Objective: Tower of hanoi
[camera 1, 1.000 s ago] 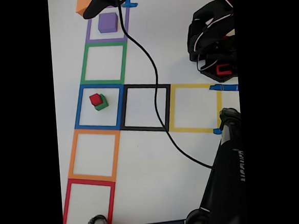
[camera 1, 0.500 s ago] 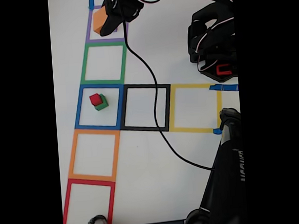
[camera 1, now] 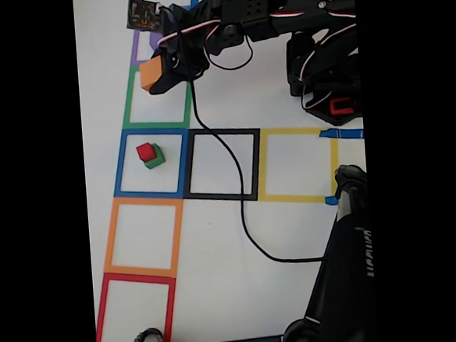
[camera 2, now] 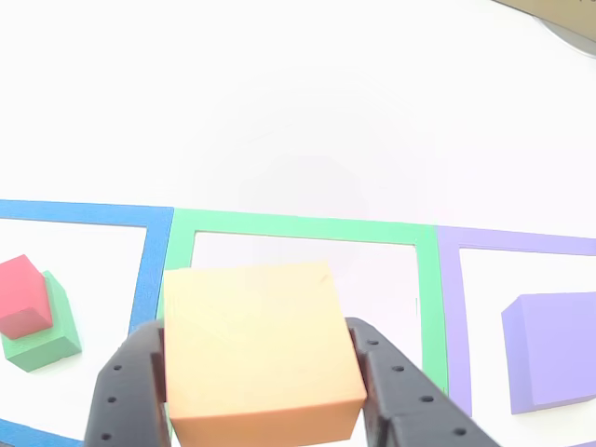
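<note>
The white surface carries a row of taped square outlines along its left edge in the fixed view: purple, green, blue, orange and red from far end to near, with a black square and a yellow one branching off to the right of the blue. Inside the blue square a small red cube sits on top of a slightly larger green cube, the red one offset toward one corner. In the other view the purple cube rests inside the purple square, apart from the tape.

The cubes look matte, with softly rounded edges, possibly foam; the tape is flat and glossy. The tool is black plastic with rows of small holes along its fingers.

The tool is clamped on the orange cube, the largest of the four, one finger pressed to each side. It hangs over the green square's far left corner in the fixed view. Half a second ago the cube was over the purple square; the arm has since swung it along the row toward the blue square, and the black cable has shifted with it
</note>
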Robot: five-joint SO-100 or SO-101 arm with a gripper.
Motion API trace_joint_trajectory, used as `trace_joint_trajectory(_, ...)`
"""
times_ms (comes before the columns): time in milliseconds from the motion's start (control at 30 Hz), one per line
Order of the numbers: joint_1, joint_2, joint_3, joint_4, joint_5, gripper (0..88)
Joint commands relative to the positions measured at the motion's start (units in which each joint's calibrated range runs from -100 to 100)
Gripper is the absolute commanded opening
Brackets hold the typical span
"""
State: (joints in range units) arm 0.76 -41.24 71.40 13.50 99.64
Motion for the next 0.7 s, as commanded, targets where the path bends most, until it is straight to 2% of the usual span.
trace_joint_trajectory(0, 0.58, 8.18, 2.78, -17.96, 0.36, 14.4)
trace_joint_trajectory(300, 2.21, 24.0, 9.23, -42.33, 0.36, 14.4)
trace_joint_trajectory(667, 2.79, 40.72, 6.05, -56.58, 0.36, 14.6)
